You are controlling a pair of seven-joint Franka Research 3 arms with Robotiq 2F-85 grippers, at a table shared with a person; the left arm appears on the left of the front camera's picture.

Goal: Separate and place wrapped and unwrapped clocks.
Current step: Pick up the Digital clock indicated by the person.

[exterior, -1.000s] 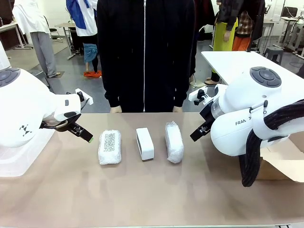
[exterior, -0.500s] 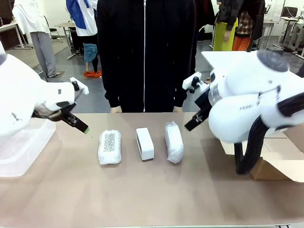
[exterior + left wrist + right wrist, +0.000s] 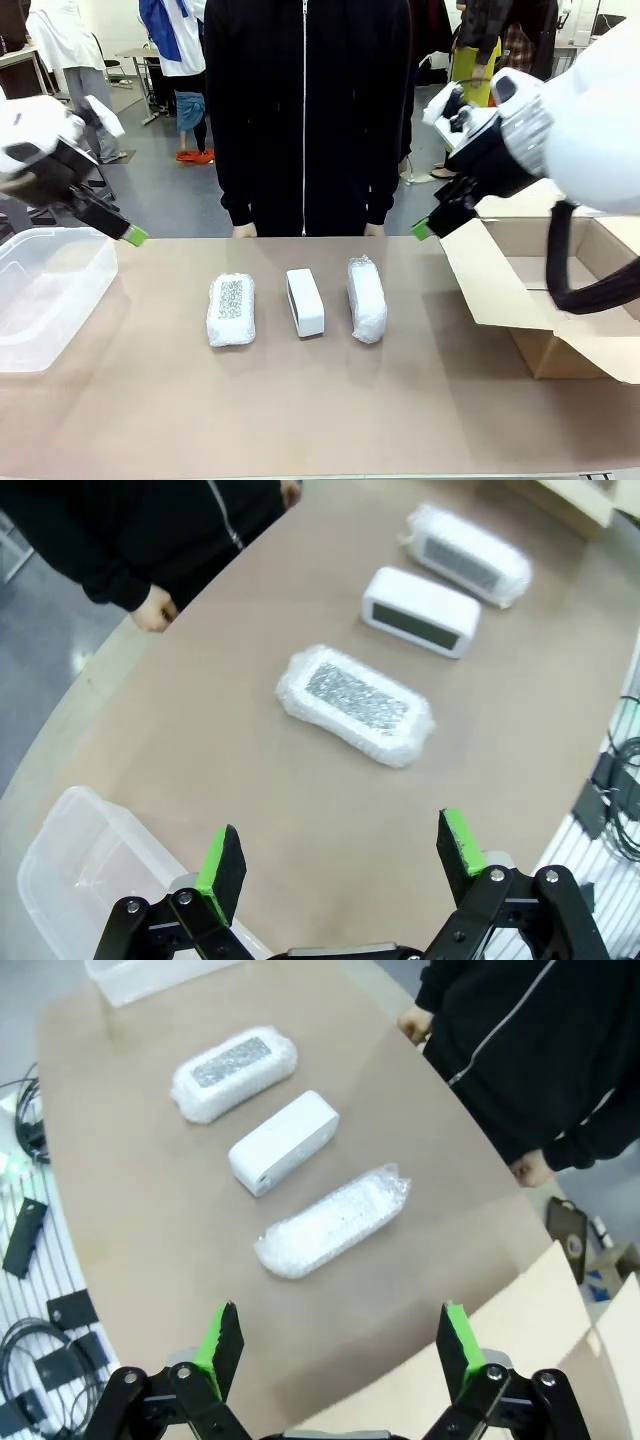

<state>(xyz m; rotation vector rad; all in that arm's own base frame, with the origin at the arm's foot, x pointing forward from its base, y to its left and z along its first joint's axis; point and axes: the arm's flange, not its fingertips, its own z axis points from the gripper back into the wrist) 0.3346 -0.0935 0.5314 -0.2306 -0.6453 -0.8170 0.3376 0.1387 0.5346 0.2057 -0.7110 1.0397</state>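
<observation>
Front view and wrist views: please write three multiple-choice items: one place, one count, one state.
1. The bare clock lies: A between the speckled bundle and the plain bundle; B at the row's left end; C at the row's right end.
2. How many bundles are bubble-wrapped? A one; B two; C three.
3. The left pincer and the right pincer are: A open, empty; B shut on a bundle; C shut on the clock.
Answers: 1 A, a bundle lies on each side; 2 B, two lumpy wraps show; 3 A, jaws wide, nothing between.
</observation>
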